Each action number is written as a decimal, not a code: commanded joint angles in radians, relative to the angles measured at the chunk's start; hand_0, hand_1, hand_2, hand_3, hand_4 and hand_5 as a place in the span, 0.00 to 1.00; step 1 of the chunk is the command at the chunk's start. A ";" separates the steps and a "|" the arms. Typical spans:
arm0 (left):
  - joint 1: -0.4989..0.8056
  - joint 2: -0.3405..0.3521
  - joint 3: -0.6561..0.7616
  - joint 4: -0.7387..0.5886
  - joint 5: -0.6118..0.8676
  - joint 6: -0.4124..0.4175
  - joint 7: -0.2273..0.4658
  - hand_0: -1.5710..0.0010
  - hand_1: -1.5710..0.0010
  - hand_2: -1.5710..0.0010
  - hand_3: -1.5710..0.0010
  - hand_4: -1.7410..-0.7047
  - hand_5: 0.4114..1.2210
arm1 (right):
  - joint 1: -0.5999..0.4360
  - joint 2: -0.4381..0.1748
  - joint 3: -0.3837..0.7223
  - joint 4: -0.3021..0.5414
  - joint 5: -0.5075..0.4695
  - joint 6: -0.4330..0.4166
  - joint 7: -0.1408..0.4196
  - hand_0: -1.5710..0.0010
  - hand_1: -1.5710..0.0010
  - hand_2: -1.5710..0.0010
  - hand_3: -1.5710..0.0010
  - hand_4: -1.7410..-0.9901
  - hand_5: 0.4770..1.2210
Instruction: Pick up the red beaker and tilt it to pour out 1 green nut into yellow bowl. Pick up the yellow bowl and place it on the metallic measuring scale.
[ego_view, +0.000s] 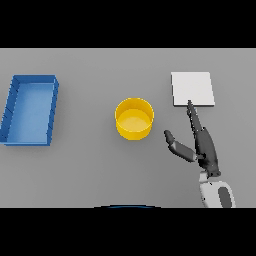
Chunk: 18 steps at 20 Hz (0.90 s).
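Just a plain grey counter (80, 175) filling the middle band of the view, evenly lit, with soft shadows sitting under whatever's resting on it.

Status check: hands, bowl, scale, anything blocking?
Right hand open, fingers toward scale, holding nothing. Left hand not in view. Yellow bowl on table, not on scale. Red beaker not in view. Path clear.

No readable text, label or number anywhere.
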<state>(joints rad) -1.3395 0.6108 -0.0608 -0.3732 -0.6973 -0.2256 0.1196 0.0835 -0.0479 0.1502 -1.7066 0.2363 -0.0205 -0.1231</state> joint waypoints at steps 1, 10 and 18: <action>0.040 0.000 0.016 -0.028 0.015 0.043 0.042 0.00 0.00 0.00 0.01 0.00 1.00 | 0.001 -0.007 -0.006 0.000 -0.005 0.004 -0.005 1.00 1.00 1.00 1.00 0.80 0.20; 0.514 -0.061 0.200 -0.387 0.269 0.188 0.240 0.00 0.00 0.00 0.00 0.00 1.00 | 0.001 -0.008 -0.003 0.020 -0.012 0.016 -0.023 1.00 1.00 1.00 1.00 0.80 0.26; 0.792 -0.151 0.224 -0.683 0.340 0.246 0.349 0.00 0.00 0.00 0.00 0.00 0.71 | -0.001 -0.015 -0.006 0.007 -0.011 0.014 -0.006 1.00 1.00 1.00 1.00 0.77 0.26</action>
<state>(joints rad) -0.5473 0.4601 0.1632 -1.0563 -0.3575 0.0194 0.4676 0.0820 -0.0630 0.1438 -1.7000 0.2249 -0.0066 -0.1280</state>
